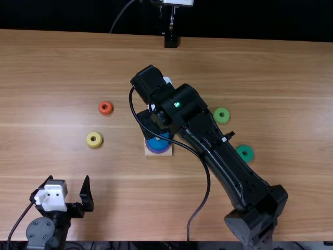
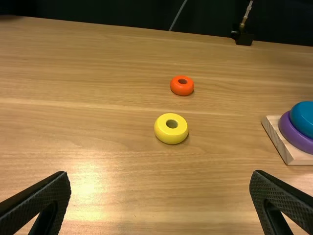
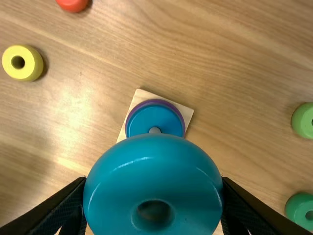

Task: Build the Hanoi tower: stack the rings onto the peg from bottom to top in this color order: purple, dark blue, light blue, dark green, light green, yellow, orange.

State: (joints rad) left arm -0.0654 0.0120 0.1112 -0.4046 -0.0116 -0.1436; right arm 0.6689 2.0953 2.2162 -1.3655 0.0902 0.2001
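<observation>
- Your right gripper pinches the light blue ring, seemingly above the peg.
- Your left gripper stands spread.
- Your dark blue ring tops the purple ring.

Wooden table, seven rings, base

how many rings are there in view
7: the purple ring and dark blue ring stacked on the wooden base; the light blue ring in the right gripper; the yellow ring, orange ring, light green ring and dark green ring lying on the table.
</observation>
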